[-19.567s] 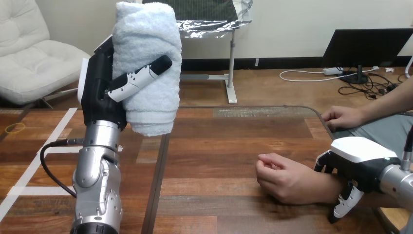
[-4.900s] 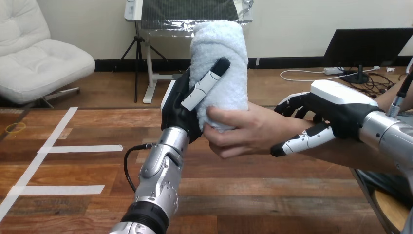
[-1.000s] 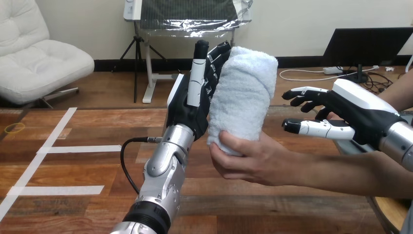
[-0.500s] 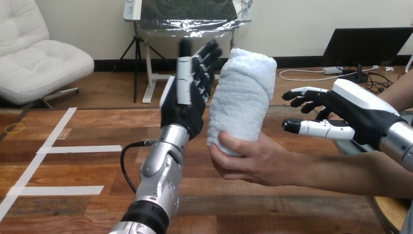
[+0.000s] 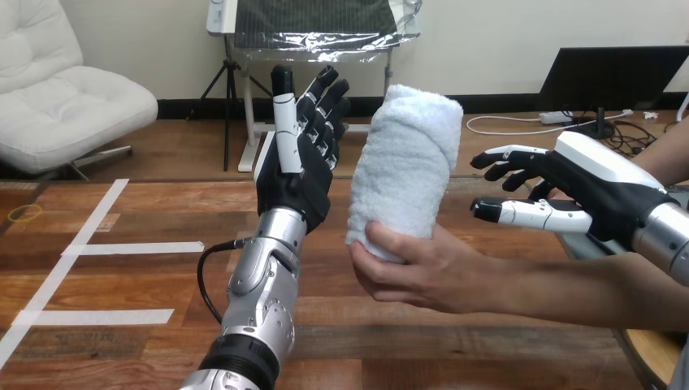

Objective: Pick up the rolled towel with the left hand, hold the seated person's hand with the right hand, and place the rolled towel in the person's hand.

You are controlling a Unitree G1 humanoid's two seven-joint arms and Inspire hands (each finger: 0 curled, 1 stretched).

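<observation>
One rolled towel (image 5: 406, 162) in the person's hand (image 5: 416, 275), left hand (image 5: 292, 180) and right hand (image 5: 600, 193) beside it, fingers (image 5: 323, 93) straight, empty.

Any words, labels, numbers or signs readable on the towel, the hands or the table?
None to read.
The rolled towel, upright in the person's hand, is plain white.
The left hand and right hand show no legible marks.
The white tape strips on the table are blank.

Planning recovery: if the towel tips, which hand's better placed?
Probably left: the left hand stands open beside the rolled towel, palm toward it; the right hand, open, points only fingertips at it.
</observation>
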